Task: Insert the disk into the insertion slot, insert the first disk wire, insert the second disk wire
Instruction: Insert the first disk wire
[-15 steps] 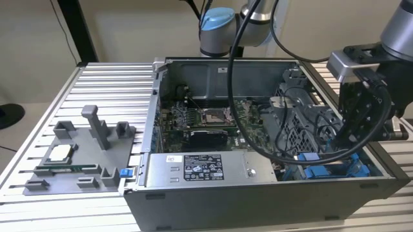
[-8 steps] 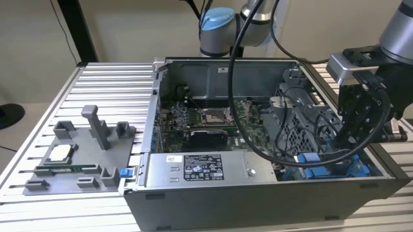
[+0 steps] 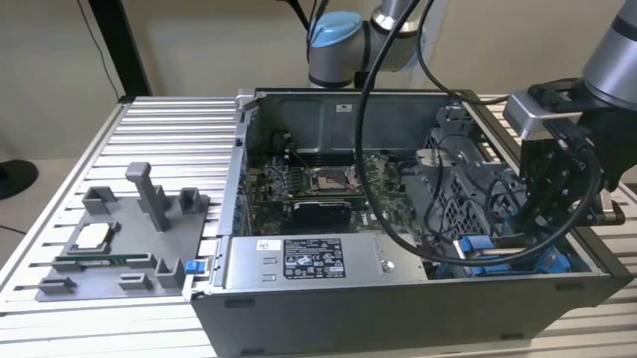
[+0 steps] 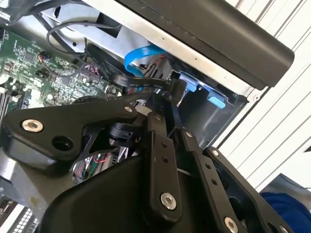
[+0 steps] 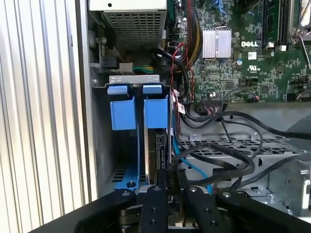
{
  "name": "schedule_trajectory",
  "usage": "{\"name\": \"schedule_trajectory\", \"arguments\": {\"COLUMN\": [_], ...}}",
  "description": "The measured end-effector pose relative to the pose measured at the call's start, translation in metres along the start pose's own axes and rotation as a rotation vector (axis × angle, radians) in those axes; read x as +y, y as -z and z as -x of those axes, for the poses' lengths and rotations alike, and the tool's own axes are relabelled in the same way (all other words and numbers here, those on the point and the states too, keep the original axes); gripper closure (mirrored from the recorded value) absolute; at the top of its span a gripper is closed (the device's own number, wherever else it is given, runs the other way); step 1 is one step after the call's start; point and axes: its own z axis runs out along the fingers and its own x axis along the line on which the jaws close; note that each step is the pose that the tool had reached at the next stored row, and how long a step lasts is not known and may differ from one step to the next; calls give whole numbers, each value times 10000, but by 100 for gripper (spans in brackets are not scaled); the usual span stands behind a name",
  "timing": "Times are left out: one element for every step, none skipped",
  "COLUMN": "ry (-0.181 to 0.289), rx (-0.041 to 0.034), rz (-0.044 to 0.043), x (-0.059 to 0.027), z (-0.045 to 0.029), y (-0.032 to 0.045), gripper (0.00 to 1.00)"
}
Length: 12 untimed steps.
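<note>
black-fingered gripper (image 5: pixel 171 174) narrow, looks pinched on black flat wire plug (image 4: pixel 146 83) | silver-grey disk in bright blue plastic frame (image 5: pixel 156 112) seated upright in bay slot of grey metal PC case (image 3: pixel 398 306) | plug just beside disk edge | risk (est.): plug skewed vs socket → jams/bends contacts; loose black cable loops (image 5: pixel 228 160) close by, could snag the arm
</note>
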Motion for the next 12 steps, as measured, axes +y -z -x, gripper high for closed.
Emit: {"name": "schedule_trajectory", "arguments": {"ry": [0,1,0,-1,-1,-1,-2,6,32,69,103,138], "rx": [0,3,4,4,4,5,6,5,4,2,1,0], "rz": [2,6,15,31,47,54,58,59,61,62,62,64], "x": [-6,-13,-19,-25,-29,-30,-30,-31,-32,-33,-33,-33], "z": [0,0,-2,-5,-11,-16,-24,-34,-43,-50,-54,-54], "y": [-9,-14,-17,-20,-23,-24,-26,-27,-27,-28,-29,-30], "gripper": [100,100,100,100,100,100,100,100,100,100,100,100]}}
